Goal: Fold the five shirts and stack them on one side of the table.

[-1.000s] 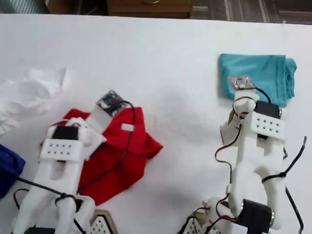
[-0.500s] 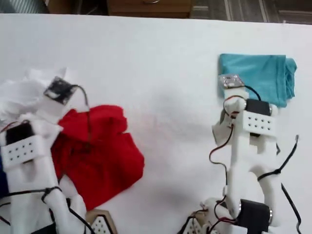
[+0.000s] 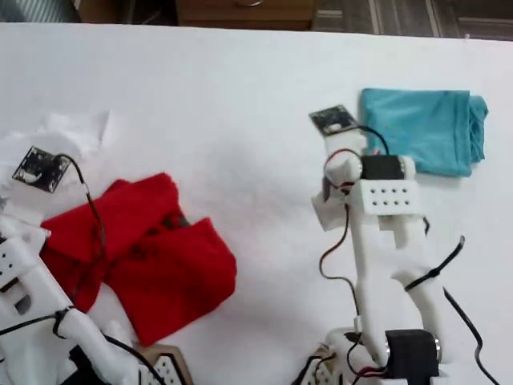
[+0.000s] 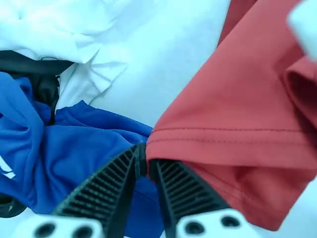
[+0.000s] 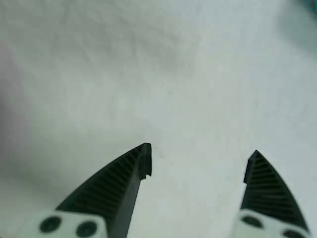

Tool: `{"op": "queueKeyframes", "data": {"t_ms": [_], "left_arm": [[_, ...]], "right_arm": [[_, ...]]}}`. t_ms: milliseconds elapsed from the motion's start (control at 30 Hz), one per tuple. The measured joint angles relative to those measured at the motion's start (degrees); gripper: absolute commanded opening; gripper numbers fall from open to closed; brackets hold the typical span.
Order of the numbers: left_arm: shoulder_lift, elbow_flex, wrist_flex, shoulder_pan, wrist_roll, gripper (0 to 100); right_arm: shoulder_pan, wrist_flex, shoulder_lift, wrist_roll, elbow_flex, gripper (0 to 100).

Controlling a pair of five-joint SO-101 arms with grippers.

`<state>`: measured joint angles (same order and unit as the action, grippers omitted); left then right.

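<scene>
the left tool is clenched on the hem of the red shirt, which lies crumpled at the left of the worktop. just beside it are a blue shirt and a rumpled white shirt. the right tool hangs released, jaws spread, over bare worktop. a folded teal shirt lies on the right side, near the right arm.
</scene>
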<state>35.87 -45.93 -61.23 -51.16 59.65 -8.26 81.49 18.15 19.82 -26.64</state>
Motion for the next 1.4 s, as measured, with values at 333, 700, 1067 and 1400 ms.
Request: {"op": "queueKeyframes", "data": {"t_ms": [333,700,1067,1400], "left_arm": [[0.0,0.0,12.5,-5.0,-1.8,3],[-0.1,-2.8,20.1,-5.0,-17.8,3],[-0.1,-4.4,24.4,-5.0,-22.1,3],[-0.1,-4.7,24.4,-5.0,-22.2,3]], "right_arm": [[-22.2,-0.7,0.0,0.0,0.0,37.2],[-37.5,-6.3,-3.3,-2.1,0.0,37.2],[-44.3,-7.6,-20.0,-2.8,7.0,37.2],[-44.4,-7.6,-30.0,-2.8,12.4,6.2]]}}
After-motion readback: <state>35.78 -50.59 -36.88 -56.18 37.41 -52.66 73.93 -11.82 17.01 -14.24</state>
